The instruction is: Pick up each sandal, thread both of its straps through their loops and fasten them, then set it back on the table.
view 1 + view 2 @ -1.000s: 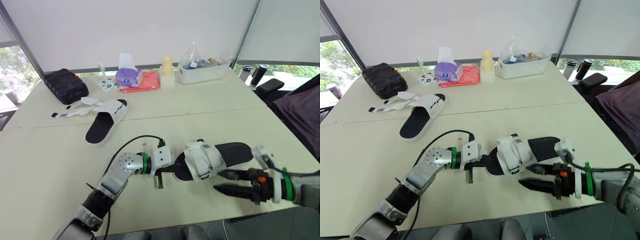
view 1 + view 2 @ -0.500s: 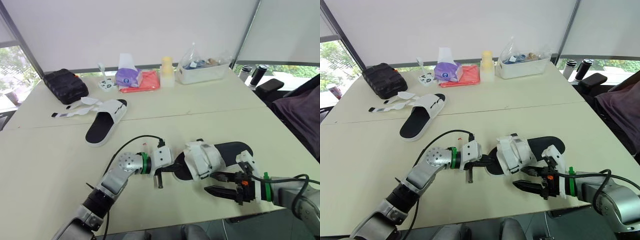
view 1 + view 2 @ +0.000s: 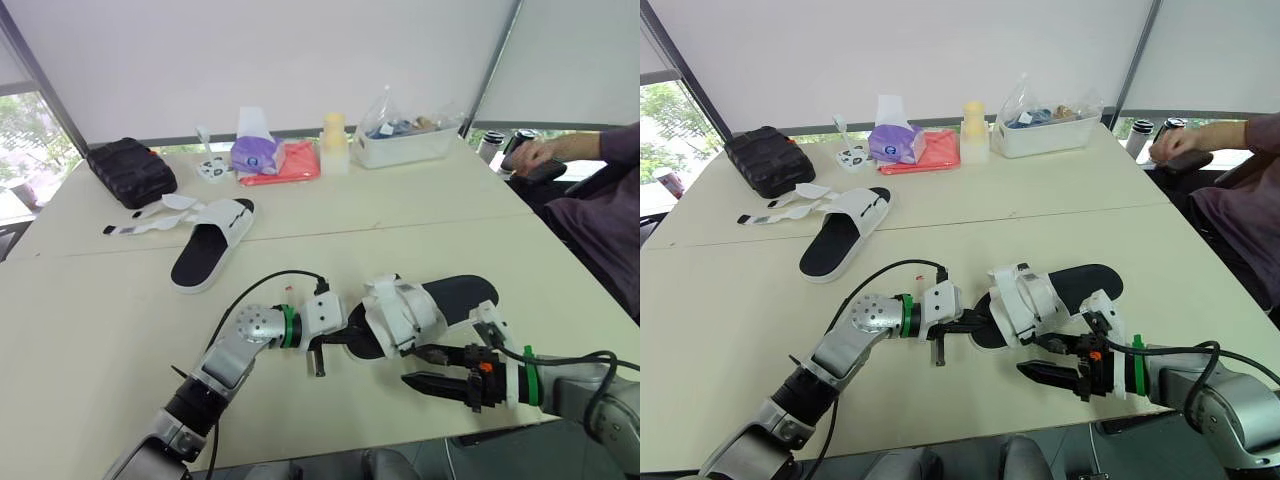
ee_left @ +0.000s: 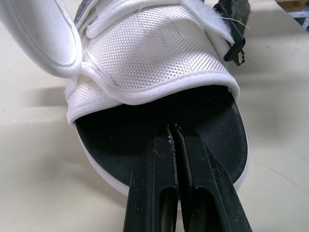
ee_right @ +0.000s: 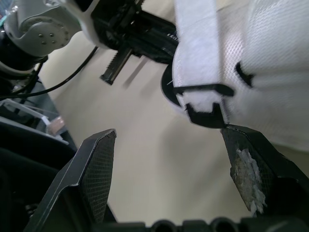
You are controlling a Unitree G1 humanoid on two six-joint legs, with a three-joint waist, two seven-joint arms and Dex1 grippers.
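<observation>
Near sandal (image 3: pixel 455 298) was noted low at the table (image 3: pixel 100 320), its toe sole under the shut left gripper (image 4: pixel 173 130). Right gripper (image 3: pixel 422 367) was held spread just beside the sandal's black loop (image 5: pixel 204 117). Judged: the loose strap (image 4: pixel 43 38) should be pinched near its tip and fed squarely. Second sandal (image 3: pixel 210 245) was noted well beyond, unfastened; nothing was seen between.

Black near sandal (image 3: pixel 460 297), straps wrapped, far sandal (image 3: pixel 200 256) unfastened

A black case (image 3: pixel 131 172) lies at the far left. Further right sit a purple tissue pack (image 3: pixel 255 152), a red cloth (image 3: pixel 295 163), a yellow cup (image 3: pixel 334 135) and a clear tub (image 3: pixel 400 148). A person's hand (image 3: pixel 535 152) rests at the far right.
</observation>
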